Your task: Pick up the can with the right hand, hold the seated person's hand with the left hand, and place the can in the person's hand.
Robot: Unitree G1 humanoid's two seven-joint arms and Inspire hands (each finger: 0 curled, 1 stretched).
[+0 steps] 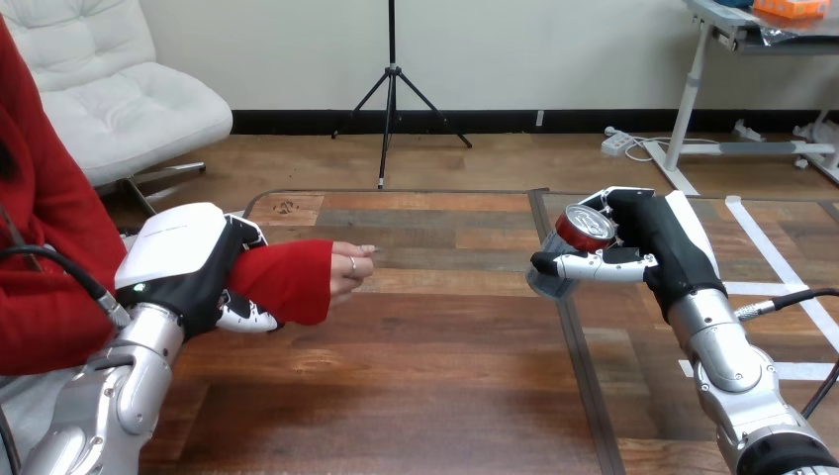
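A red-topped can (577, 244) sits tilted in my right hand (648, 247), whose fingers and thumb curl round it above the table's right half. The person's hand (349, 269), with a red sleeve, reaches in from the left, palm side hidden, its fingers loosely bent. My left hand (193, 265) is at the person's forearm, with fingers curled under the red sleeve and its white back shell on top. The can is well to the right of the person's hand, a wide stretch of table between them.
The wooden table (416, 376) has a dark seam (579, 356) running front to back on its right part. White tape strips (782, 267) lie on the table's far right.
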